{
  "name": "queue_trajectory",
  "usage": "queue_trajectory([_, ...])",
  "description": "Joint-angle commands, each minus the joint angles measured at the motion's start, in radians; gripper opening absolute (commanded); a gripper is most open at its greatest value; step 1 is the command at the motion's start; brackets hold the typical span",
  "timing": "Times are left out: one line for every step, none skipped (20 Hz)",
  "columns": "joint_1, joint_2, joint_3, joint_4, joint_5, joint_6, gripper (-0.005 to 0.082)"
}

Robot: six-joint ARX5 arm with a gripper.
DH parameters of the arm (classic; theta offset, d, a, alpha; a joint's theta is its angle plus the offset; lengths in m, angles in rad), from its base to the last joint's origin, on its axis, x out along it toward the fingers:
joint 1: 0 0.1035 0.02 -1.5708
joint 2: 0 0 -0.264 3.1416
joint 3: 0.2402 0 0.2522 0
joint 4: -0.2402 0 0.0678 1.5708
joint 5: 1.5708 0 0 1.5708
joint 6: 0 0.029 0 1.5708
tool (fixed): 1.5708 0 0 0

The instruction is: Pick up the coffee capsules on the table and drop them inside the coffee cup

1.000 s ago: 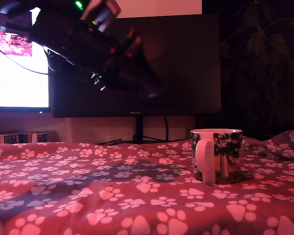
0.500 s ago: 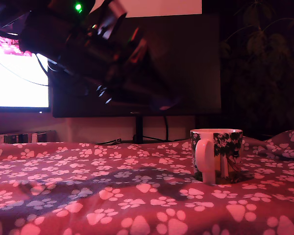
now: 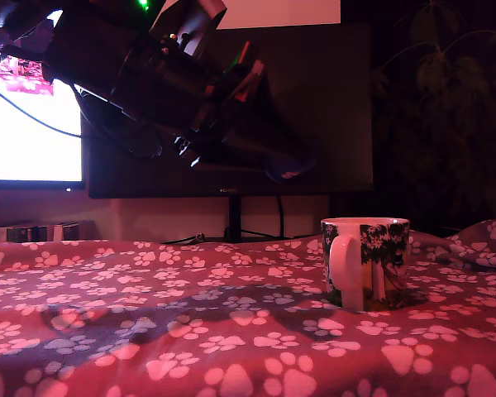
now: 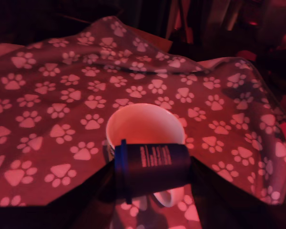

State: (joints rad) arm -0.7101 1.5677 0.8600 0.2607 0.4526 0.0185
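Above mug (image 4: 144, 125) — dark-blue capsule (image 4: 152, 168), prob. sideways

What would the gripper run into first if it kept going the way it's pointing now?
Probably the coffee cup: in the wrist view its open mouth lies just beyond the dark capsule clamped in the gripper. From the exterior view it points down toward the cup, though depth is unclear.
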Motion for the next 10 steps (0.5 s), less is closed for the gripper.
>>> queue_trajectory([-0.008,-0.010,0.003,0.009,0.002,0.007,0.0267])
queue_trajectory([-0.012,-0.008,0.009,0.009,0.002,0.007,0.0267])
queue_trajectory([-0.016,-0.007,0.014,0.009,0.002,0.007,0.0267])
queue_trajectory([-0.020,-0.004,0.023,0.008,-0.003,0.007,0.0267])
queue_trajectory([-0.026,-0.003,0.031,0.007,-0.010,0.006,0.0267])
queue_trajectory([-0.034,-0.002,0.038,0.005,-0.019,0.005,0.0267])
queue_trajectory([-0.043,-0.002,0.046,0.003,-0.026,0.006,0.0267])
queue_trajectory([-0.051,-0.002,0.055,-0.003,-0.033,0.006,0.0267])
queue_trajectory([-0.058,-0.002,0.063,-0.007,-0.044,0.007,0.0267])
queue_trajectory([-0.063,0.003,0.069,-0.007,-0.052,0.007,0.0267])
